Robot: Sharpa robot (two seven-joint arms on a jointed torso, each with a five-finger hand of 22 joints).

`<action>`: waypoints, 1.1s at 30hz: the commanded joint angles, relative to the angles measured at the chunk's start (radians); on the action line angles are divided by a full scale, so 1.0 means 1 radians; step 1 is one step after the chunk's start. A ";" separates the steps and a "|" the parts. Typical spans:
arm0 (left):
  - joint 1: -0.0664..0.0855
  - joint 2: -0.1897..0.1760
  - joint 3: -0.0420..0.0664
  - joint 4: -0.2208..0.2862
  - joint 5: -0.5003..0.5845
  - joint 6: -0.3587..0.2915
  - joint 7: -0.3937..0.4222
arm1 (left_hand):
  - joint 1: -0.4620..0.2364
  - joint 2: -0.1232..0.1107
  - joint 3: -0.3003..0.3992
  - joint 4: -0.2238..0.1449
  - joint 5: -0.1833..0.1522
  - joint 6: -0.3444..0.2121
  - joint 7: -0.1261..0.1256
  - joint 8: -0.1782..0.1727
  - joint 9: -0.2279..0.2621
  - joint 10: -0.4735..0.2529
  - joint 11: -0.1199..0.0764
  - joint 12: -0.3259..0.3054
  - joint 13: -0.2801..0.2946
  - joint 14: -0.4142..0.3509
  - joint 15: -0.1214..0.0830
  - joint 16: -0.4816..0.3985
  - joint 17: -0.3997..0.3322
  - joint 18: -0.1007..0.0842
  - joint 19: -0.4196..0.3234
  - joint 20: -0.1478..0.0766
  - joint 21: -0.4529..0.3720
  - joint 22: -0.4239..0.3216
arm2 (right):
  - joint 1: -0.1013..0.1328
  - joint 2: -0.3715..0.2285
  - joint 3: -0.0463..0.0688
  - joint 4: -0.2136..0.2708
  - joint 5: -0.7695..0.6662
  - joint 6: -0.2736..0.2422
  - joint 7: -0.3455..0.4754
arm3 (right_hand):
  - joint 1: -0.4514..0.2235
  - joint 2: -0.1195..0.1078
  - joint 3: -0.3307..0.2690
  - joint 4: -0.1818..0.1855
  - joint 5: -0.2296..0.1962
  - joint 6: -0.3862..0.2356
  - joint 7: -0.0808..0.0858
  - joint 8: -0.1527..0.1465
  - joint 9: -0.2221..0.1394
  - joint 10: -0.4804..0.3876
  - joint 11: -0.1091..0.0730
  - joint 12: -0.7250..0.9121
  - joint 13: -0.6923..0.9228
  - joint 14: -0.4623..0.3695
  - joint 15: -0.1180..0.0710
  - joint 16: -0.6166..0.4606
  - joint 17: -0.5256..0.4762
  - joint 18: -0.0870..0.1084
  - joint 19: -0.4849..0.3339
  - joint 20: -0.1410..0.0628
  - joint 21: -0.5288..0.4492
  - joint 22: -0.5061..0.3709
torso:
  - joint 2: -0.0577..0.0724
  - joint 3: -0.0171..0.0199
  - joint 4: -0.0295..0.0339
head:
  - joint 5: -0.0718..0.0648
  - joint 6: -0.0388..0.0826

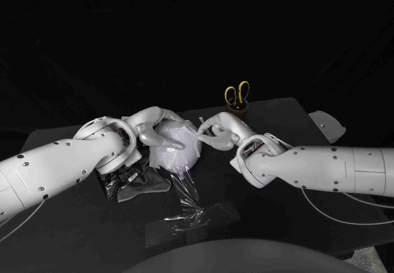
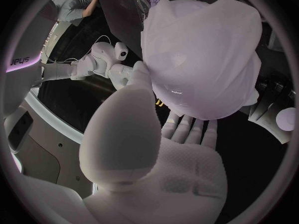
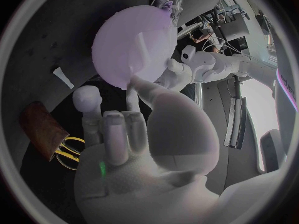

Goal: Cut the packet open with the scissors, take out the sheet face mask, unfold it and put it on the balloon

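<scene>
Nearest the camera, the left arm [image 1: 57,165] is seen entering from the lower left of the head view and the right arm [image 1: 328,168] from the lower right. Both are angled inward to meet at the centre of the frame.

Between them sits a balloon [image 3: 131,40], pale lilac, round and smooth. A pale sheet mask [image 2: 206,55] is draped over one side of it, with angular edges standing off the curve.

The balloon is cupped by the left hand [image 1: 152,129], with the thumb laid along the near side and the fingers along the far side. The right hand [image 1: 220,129] is set against the balloon's other side. Its thumb and forefinger pinch the mask's edge.

A dark glossy packet [image 1: 123,177] lies under the left arm, left of centre. Crumpled clear film [image 1: 191,211] lies at lower centre. Yellow-handled scissors [image 1: 237,92] stand in a brown holder [image 1: 236,106] above centre, on the black table [image 1: 279,122].
</scene>
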 commanded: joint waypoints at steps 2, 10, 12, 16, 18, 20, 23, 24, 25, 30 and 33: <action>-0.002 0.000 -0.002 0.000 0.001 0.021 0.000 | 0.009 0.002 0.002 -0.001 -0.005 -0.006 0.082 -0.003 0.001 0.004 -0.002 -0.005 0.000 -0.005 -0.005 -0.005 -0.001 0.019 0.009 -0.001 0.000 0.001 | -0.001 -0.011 0.000 0.004 0.013 0.048 -0.027 | -0.002 0.006 0.006 -0.001 0.006 0.029 -0.013 0.006 0.041 0.104 -0.008 0.003 0.263 0.104 -0.009 0.003 0.264 0.010 0.005 -0.001 0.003 0.001 | 0.000 -0.0004 0.0003 | 0.000 0.002; -0.002 0.001 -0.002 -0.001 0.001 0.019 -0.001 | 0.010 -0.001 -0.001 0.000 -0.005 -0.009 0.082 -0.006 -0.001 0.000 -0.003 -0.009 0.000 -0.005 -0.006 -0.007 -0.001 0.021 0.010 -0.001 0.001 0.001 | -0.001 -0.016 0.000 0.007 0.034 0.113 -0.063 | -0.004 0.005 0.007 -0.002 0.006 0.030 -0.014 0.008 0.043 0.104 -0.009 0.003 0.263 0.104 -0.009 0.003 0.264 0.011 0.002 -0.001 -0.002 -0.002 | 0.000 -0.0003 0.0012 | -0.001 0.003; -0.002 0.001 -0.003 -0.001 0.001 0.019 -0.001 | 0.010 -0.001 -0.001 0.000 -0.005 -0.009 0.082 -0.006 -0.001 0.000 -0.003 -0.009 0.000 -0.005 -0.006 -0.007 -0.001 0.021 0.010 -0.001 0.001 0.001 | -0.001 -0.016 0.000 0.007 0.043 0.125 -0.072 | -0.004 0.005 0.007 -0.002 0.006 0.030 -0.014 0.008 0.044 0.104 -0.009 0.003 0.263 0.104 -0.010 0.003 0.264 0.012 0.000 -0.001 -0.004 -0.003 | 0.000 -0.0005 0.0016 | -0.001 0.004; -0.002 0.001 -0.003 -0.001 0.001 0.018 -0.003 | 0.011 -0.007 -0.011 0.000 -0.004 -0.021 0.090 -0.014 -0.006 -0.009 0.004 -0.017 -0.001 -0.003 0.000 -0.009 -0.001 0.025 0.010 -0.001 0.000 0.000 | -0.001 -0.016 0.000 0.008 0.057 0.142 -0.088 | -0.005 0.005 0.007 -0.002 0.006 0.030 -0.014 0.009 0.045 0.104 -0.009 0.003 0.263 0.104 -0.010 0.003 0.264 0.012 -0.001 -0.001 -0.006 -0.004 | 0.001 -0.0007 0.0008 | -0.001 0.006; -0.002 0.001 -0.003 -0.001 0.001 0.017 -0.004 | 0.011 -0.009 -0.013 0.000 -0.004 -0.024 0.093 -0.016 -0.007 -0.010 0.007 -0.019 -0.001 -0.004 0.003 -0.010 -0.002 0.027 0.010 -0.002 0.000 0.000 | -0.001 -0.016 0.000 0.009 0.063 0.149 -0.095 | -0.005 0.005 0.007 -0.002 0.006 0.030 -0.014 0.009 0.045 0.104 -0.009 0.003 0.263 0.104 -0.010 0.003 0.264 0.012 -0.001 -0.001 -0.006 -0.004 | 0.001 -0.0005 0.0008 | -0.001 0.006; -0.002 0.001 -0.003 -0.001 0.001 0.016 -0.006 | 0.011 -0.009 -0.015 0.000 -0.004 -0.026 0.095 -0.018 -0.008 -0.011 0.010 -0.021 -0.001 -0.003 0.005 -0.011 -0.002 0.029 0.010 -0.002 0.000 0.000 | -0.001 -0.016 0.000 0.010 0.070 0.155 -0.102 | -0.005 0.005 0.007 -0.002 0.006 0.030 -0.014 0.009 0.045 0.104 -0.009 0.003 0.263 0.104 -0.010 0.003 0.264 0.012 -0.001 -0.001 -0.006 -0.004 | 0.001 -0.0002 0.0008 | -0.001 0.008; -0.002 0.001 -0.003 -0.001 0.000 0.013 -0.010 | 0.010 -0.013 -0.021 0.001 -0.003 -0.031 0.101 -0.023 -0.010 -0.013 0.016 -0.025 -0.001 -0.001 0.012 -0.012 -0.002 0.033 0.011 -0.001 0.000 0.000 | -0.001 -0.016 0.000 0.012 0.077 0.157 -0.109 | -0.006 0.005 0.008 -0.002 0.006 0.030 -0.015 0.010 0.046 0.104 -0.010 0.003 0.263 0.104 -0.010 0.003 0.264 0.012 -0.002 -0.001 -0.008 -0.005 | 0.001 -0.0002 0.0006 | -0.001 0.009; -0.002 0.001 -0.003 -0.001 0.000 0.011 -0.011 | 0.010 -0.014 -0.023 0.001 -0.003 -0.034 0.104 -0.024 -0.011 -0.013 0.019 -0.026 -0.001 0.000 0.015 -0.012 -0.001 0.034 0.011 -0.001 0.000 0.000 | -0.001 -0.017 0.000 0.014 0.079 0.157 -0.111 | -0.006 0.005 0.008 -0.002 0.006 0.030 -0.015 0.010 0.046 0.104 -0.010 0.003 0.263 0.104 -0.010 0.003 0.264 0.012 -0.002 -0.001 -0.008 -0.005 | 0.000 0.0000 0.0006 | -0.001 0.010; -0.002 0.001 -0.003 -0.001 -0.001 0.011 -0.012 | 0.010 -0.015 -0.023 0.000 -0.003 -0.034 0.106 -0.025 -0.012 -0.013 0.021 -0.027 -0.001 0.001 0.017 -0.012 -0.001 0.035 0.011 0.000 0.000 -0.001 | -0.001 -0.017 0.000 0.015 0.080 0.157 -0.112 | -0.006 0.005 0.008 -0.002 0.006 0.030 -0.015 0.010 0.046 0.104 -0.010 0.003 0.263 0.104 -0.010 0.003 0.264 0.012 -0.002 -0.001 -0.008 -0.005 | 0.000 0.0000 0.0006 | -0.001 0.010; -0.002 0.000 -0.003 -0.001 -0.001 0.006 -0.018 | 0.009 -0.019 -0.034 0.000 -0.003 -0.052 0.121 -0.037 -0.018 -0.015 0.035 -0.032 -0.001 0.006 0.031 -0.013 -0.001 0.038 0.015 0.002 0.001 0.000 | -0.001 -0.024 0.000 0.024 0.093 0.145 -0.116 | -0.007 0.005 0.009 -0.002 0.006 0.031 -0.015 0.012 0.048 0.104 -0.010 0.003 0.263 0.104 -0.010 0.003 0.264 0.013 -0.003 -0.001 -0.010 -0.006 | 0.000 -0.0002 0.0000 | -0.002 0.012; -0.002 0.001 -0.003 -0.002 -0.001 0.005 -0.022 | 0.008 -0.021 -0.037 0.000 -0.003 -0.059 0.125 -0.042 -0.021 -0.016 0.041 -0.034 -0.002 0.008 0.036 -0.014 -0.001 0.036 0.017 0.002 0.001 0.001 | -0.002 -0.027 0.000 0.030 0.103 0.130 -0.110 | -0.009 0.004 0.010 -0.002 0.006 0.030 -0.016 0.013 0.050 0.103 -0.010 -0.002 0.261 0.104 -0.011 0.003 0.264 0.013 -0.005 -0.002 -0.013 -0.007 | 0.000 -0.0004 -0.0005 | -0.002 0.013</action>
